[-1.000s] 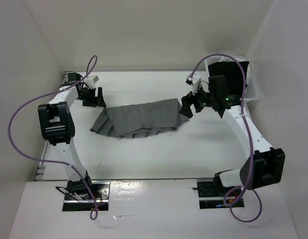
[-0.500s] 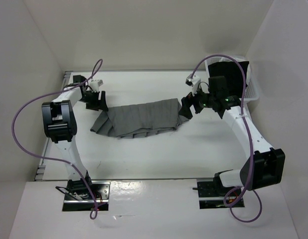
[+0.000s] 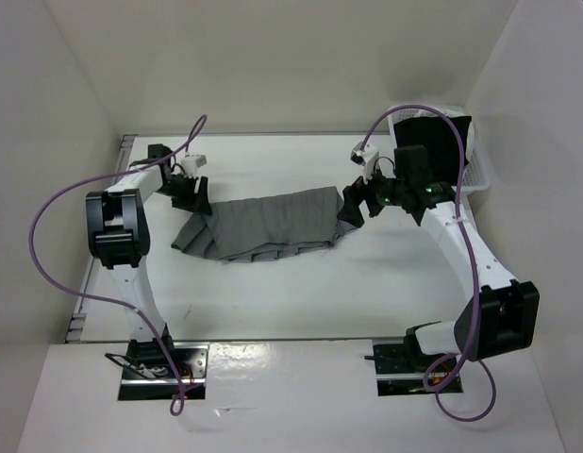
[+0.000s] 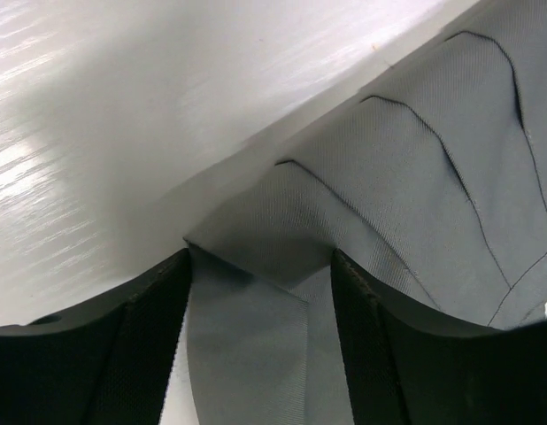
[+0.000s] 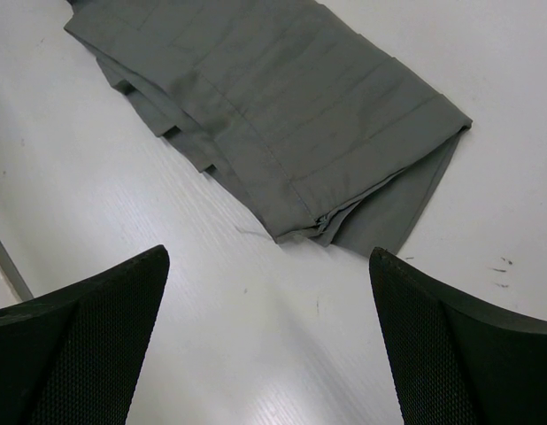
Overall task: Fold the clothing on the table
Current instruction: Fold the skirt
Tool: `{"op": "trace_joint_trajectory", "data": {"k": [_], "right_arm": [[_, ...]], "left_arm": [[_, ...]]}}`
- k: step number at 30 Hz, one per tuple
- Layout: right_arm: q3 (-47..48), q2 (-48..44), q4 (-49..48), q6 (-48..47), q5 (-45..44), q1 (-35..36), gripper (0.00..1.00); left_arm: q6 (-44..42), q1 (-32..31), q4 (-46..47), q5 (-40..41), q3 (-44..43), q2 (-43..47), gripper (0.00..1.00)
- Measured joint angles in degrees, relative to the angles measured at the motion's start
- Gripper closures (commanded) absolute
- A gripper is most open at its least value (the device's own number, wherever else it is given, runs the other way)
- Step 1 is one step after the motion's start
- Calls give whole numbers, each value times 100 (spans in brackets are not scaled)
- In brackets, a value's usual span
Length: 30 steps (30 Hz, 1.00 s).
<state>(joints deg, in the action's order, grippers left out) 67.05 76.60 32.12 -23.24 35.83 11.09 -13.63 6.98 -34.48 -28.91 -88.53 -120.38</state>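
Grey clothing (image 4: 415,177) corner lies between the left pincer's (image 4: 260,266) parted fingers (image 4: 141,345).

On my overhead feed I see a white slatted plastic basket (image 3: 476,176) at the far right corner of the table (image 3: 273,293), close against the right wall (image 3: 546,142). A black garment (image 3: 444,140) lies in it and spills over its rim on the left side. Plain white panels close the workspace in: a back wall (image 3: 291,66) and a left wall (image 3: 37,142) besides the right one. Nearest me runs a glossy white board (image 3: 291,406) with two rectangular cutouts in it.
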Motion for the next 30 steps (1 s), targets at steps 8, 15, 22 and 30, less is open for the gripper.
{"op": "trace_joint_trajectory", "data": {"k": [8,15,22,30], "right_arm": [[0,0,0,0,37,0,2],[-11,0,-31,85,-63,0,2],[144,879,-343,538,-221,0,2],[726,2782,-295,769,-262,0,2]], "left_arm": [[-186,-83,-155,-35,2,-87,73],[-282,-83,-240,-61,2,-103,81],[-282,-83,-310,-131,31,-103,81],[-284,-83,-369,-162,490,177,81]]}}
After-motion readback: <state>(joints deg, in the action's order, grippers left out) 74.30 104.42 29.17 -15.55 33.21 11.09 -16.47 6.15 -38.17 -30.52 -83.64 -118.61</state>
